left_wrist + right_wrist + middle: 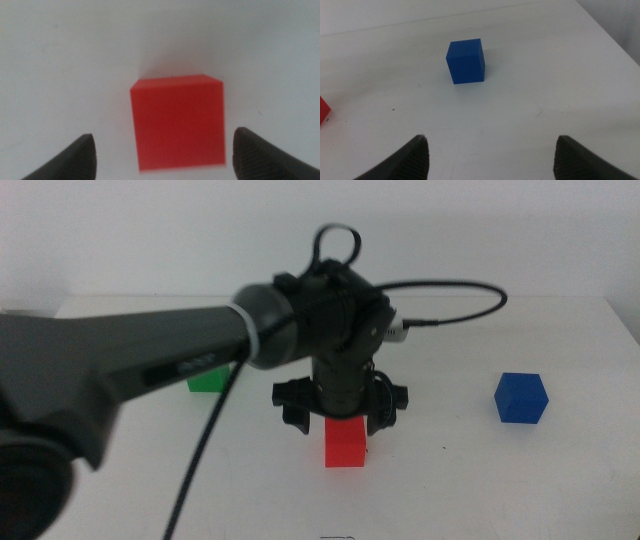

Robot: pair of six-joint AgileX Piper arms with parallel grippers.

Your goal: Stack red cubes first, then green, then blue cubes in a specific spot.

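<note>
progress: early. No stack yet, all three cubes sit apart on the tabletop, none on another.
red cube: near the middle front of the tabletop, on the surface. Left wrist view shows it flat on white, framed between the jaws, faces not touched by either.
left claw: hangs right over the red cube, jaws spread wide to both sides of it, pinching nothing. Can't tell from these views whether it is about to grasp or has just let go.
specific spot: unmarked, so I can't confirm the red cube is on it. A tiny dark speck shows at the cube's far edge in the left wrist view, which hints it may be there; judgement only.
green cube: back left, mostly hidden behind the left arm, well apart from red.
blue cube: right side, well apart from red, upright on the surface.
right claw: waits raised on the right side, jaws spread, empty, facing the blue cube; out of the middle view.
left to do: settle red on the spot if not done, then green on red, then blue on top.
surface: plain matte white tabletop, a few small dark specks, no marks or fixtures.
room: bare white wall behind, even light, soft shadows. A black cable loops off the left arm.
</note>
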